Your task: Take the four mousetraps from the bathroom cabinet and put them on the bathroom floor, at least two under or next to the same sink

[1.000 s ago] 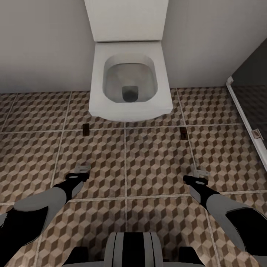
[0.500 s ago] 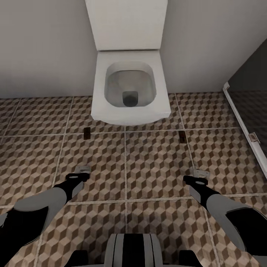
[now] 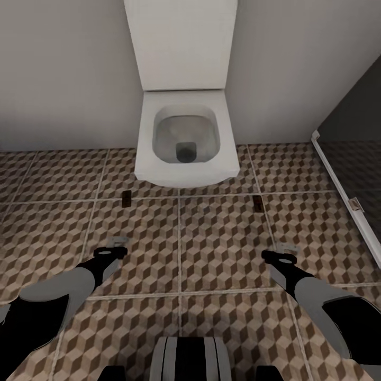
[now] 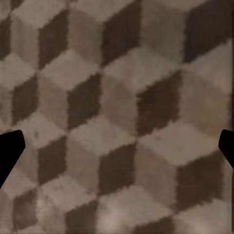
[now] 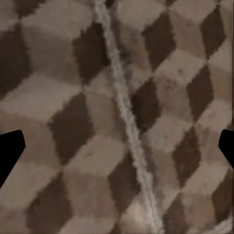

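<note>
Our view has drawn back from the toilet point(image 3: 185, 135), leaving two mousetraps point(image 3: 127, 199) on the bathroom floor point(image 3: 222, 243) beside it, not by any sink, while our left gripper point(image 3: 117, 244) and right gripper point(image 3: 286, 250) hang released and empty.

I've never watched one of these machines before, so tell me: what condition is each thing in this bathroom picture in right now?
Toilet: lid raised, bowl open.
Left mousetrap: flat on the floor tiles, beside the toilet.
Right mousetrap: flat on the same tiles.
Left gripper: open, holding nothing, above the floor.
Right gripper: open, holding nothing, above the floor.
</note>
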You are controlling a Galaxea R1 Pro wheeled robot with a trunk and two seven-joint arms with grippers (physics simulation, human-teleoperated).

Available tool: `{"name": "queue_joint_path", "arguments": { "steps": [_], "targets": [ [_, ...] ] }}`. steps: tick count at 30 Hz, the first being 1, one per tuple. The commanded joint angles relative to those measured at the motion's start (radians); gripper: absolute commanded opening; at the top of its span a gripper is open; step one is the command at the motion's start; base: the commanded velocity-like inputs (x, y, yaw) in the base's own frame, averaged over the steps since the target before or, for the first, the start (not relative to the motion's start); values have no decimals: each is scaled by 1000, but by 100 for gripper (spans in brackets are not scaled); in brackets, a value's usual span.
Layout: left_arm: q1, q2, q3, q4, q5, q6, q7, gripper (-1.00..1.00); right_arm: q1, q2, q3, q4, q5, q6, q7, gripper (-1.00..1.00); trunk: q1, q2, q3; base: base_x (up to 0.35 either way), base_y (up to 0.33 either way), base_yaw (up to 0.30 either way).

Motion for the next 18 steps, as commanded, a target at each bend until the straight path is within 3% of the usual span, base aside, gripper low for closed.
{"name": "queue_joint_path", "arguments": {
  "steps": [1, 18],
  "targets": [
    [0, 0, -8, -1, 7, 1, 4, 100, 0, 0, 8, 0, -11, -3, -2, 100, -1, 0, 4, 0, 0, 0],
    [0, 0, -10, -1, 7, 1, 4, 100, 0, 1, 7, 1, -11, -3, -2, 100, -8, 4, 69, 0, 0, 0]
  ]
}}
